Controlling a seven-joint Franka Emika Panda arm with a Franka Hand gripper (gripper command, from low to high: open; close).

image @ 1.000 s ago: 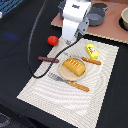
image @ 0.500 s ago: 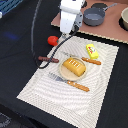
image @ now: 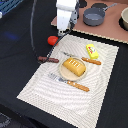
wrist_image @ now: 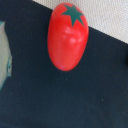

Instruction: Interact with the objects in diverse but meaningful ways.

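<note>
Gripper (image: 60, 31) jaws too small to read — beige bowl (image: 125, 17) cut off at exterior view's right edge.

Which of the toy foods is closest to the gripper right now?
The red tomato, lying on the dark cloth just off the placemat's corner. It takes up only a small part of the wrist view, while the pastry, yellow block and sausage lie farther off.

Black table (image: 15, 55): tomato (image: 52, 39), striped placemat (image: 60, 95), brown board (image: 107, 32).
</note>
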